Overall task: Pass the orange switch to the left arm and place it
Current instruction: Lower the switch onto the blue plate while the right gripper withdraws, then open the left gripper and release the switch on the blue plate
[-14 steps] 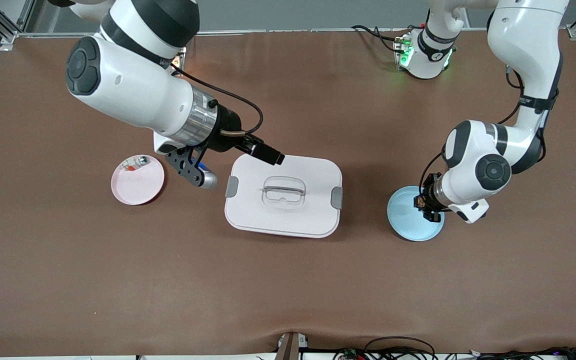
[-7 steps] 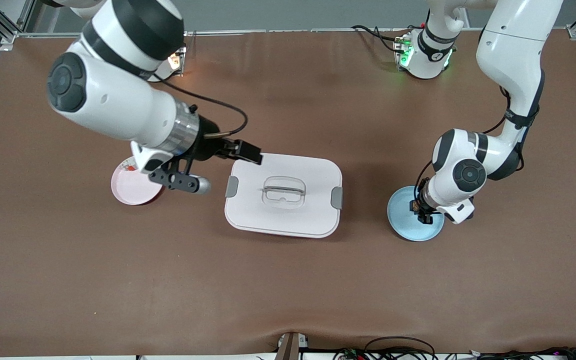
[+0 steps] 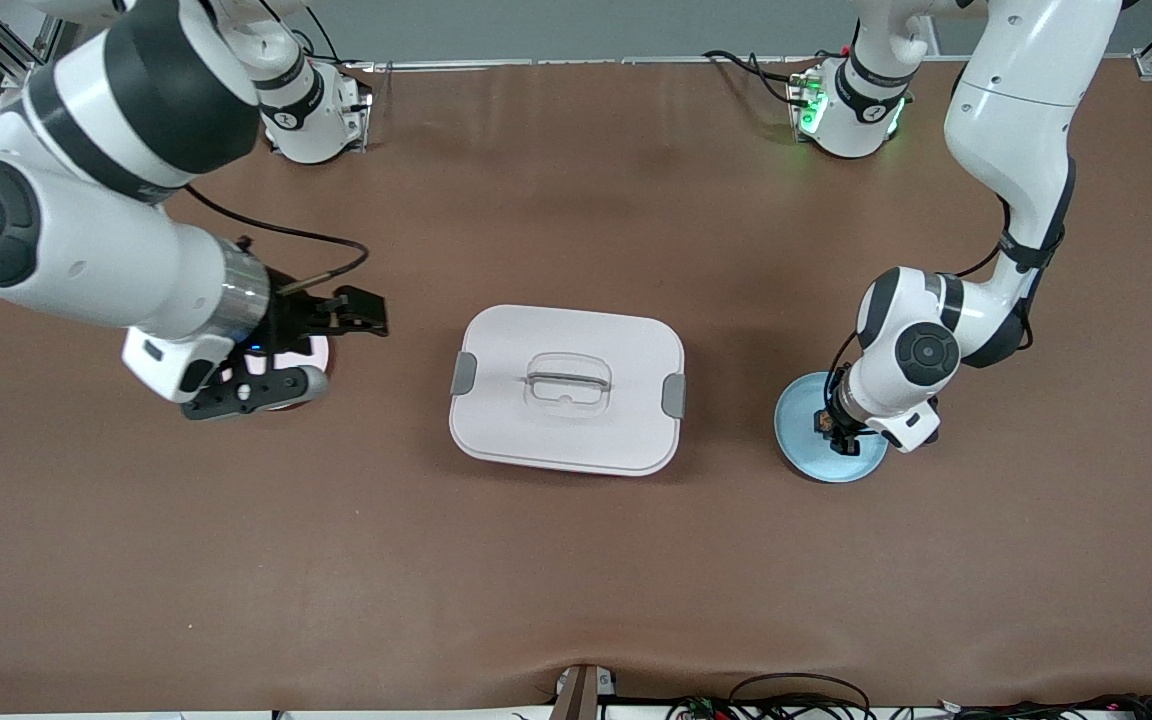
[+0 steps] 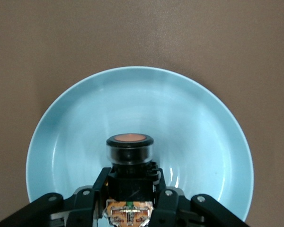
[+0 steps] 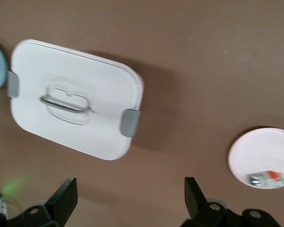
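Left pincer: clamped tight on the orange switch, right down at the blue plate, orange end pointing up away from the dish.
Orange switch: sat in that grip, over the middle of the blue plate, toward the left arm's end of the table.
Right pincer: fingers spread wide apart, nothing in them, up over the pink plate at the right arm's end.
Pink plate: had a small white part with a red patch lying in it.
Box: lid on, mid-table between the two plates, well apart from both.
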